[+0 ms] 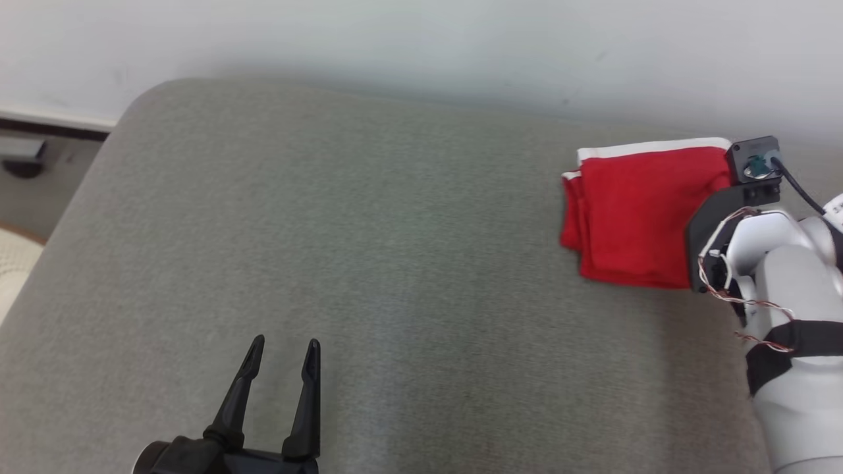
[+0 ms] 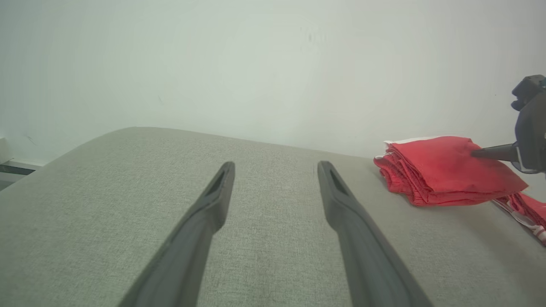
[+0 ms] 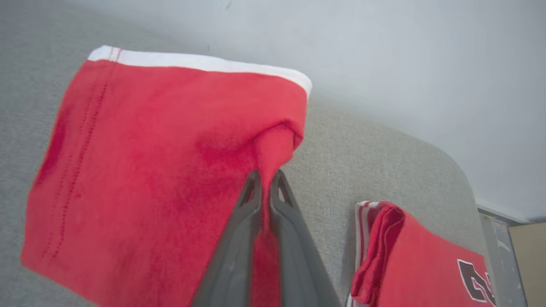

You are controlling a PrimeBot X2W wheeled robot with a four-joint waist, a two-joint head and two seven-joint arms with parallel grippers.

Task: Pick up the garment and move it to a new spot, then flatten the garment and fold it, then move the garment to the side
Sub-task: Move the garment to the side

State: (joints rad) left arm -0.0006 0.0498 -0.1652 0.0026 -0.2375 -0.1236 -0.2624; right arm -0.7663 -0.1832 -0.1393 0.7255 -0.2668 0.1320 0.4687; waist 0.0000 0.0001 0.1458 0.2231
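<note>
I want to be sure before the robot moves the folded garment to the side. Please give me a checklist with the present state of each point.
1. Right tool shut on the folded red fabric garment with white trim: ok, it pinches a raised bunch of cloth.
2. Grip takes all folded layers: cannot tell, the lower layers are hidden.
3. Left tool open and apart from the garment: ok.
4. Garment folded: ok, stacked layers show in the left wrist view.
5. Second red garment with dark lettering apart from the held one: ok, the grey fabric cushion shows between them.
</note>
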